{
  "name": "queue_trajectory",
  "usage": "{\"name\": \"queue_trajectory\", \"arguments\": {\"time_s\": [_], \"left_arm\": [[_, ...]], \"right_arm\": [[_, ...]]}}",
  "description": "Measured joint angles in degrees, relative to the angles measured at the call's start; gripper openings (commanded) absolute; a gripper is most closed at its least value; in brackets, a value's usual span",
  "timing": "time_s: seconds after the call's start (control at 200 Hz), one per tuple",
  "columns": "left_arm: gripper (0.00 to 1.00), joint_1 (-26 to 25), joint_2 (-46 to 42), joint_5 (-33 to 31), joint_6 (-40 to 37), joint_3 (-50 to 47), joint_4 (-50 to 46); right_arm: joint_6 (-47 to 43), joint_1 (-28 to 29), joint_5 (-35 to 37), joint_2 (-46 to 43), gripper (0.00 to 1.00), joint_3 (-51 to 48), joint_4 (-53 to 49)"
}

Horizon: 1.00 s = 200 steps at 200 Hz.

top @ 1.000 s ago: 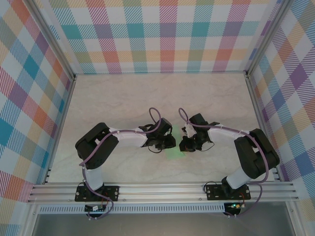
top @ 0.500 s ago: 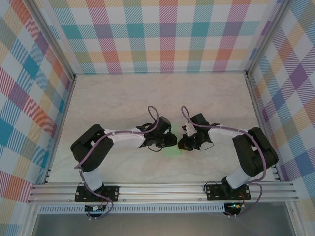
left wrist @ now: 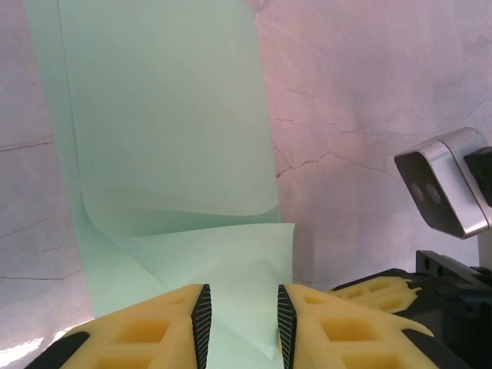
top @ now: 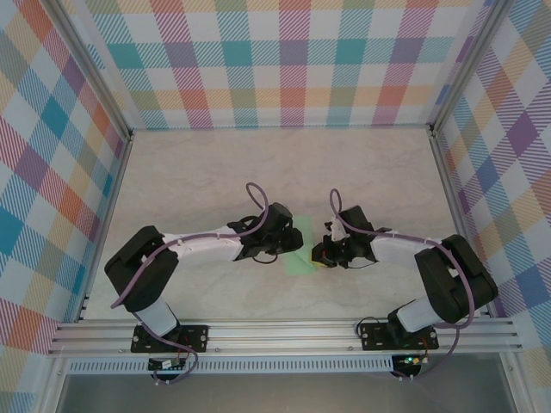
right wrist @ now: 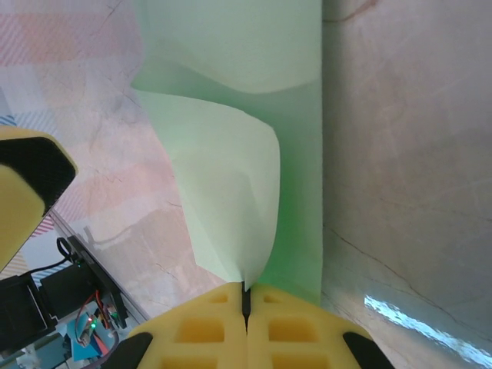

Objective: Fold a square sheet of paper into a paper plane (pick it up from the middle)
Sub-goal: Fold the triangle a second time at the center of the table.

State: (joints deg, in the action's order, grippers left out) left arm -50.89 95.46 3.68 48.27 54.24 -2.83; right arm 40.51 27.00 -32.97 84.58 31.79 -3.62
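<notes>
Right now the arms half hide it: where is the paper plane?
In the top view the paper plane sits near the middle of the table, between the left gripper and the right gripper, which is shut on its edge.

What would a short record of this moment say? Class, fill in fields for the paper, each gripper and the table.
Paper: paper plane, pale mint green, partly folded, one flap raised off the table
Left gripper: open, jaws apart with a corner of the paper in the gap
Right gripper: shut, pinching the edge of the raised flap
Table: pale marbled surface
Layout: paper lies between the two grippers
</notes>
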Motion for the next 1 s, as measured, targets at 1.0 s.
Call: {"name": "queue_trajectory", "arguments": {"time_s": [1.0], "left_arm": [[0.29,0.0,8.9,1.2,2.3,0.0,6.3]], "right_arm": [[-12.0,0.3,5.1,2.2,0.28,5.5,-11.2]]}}
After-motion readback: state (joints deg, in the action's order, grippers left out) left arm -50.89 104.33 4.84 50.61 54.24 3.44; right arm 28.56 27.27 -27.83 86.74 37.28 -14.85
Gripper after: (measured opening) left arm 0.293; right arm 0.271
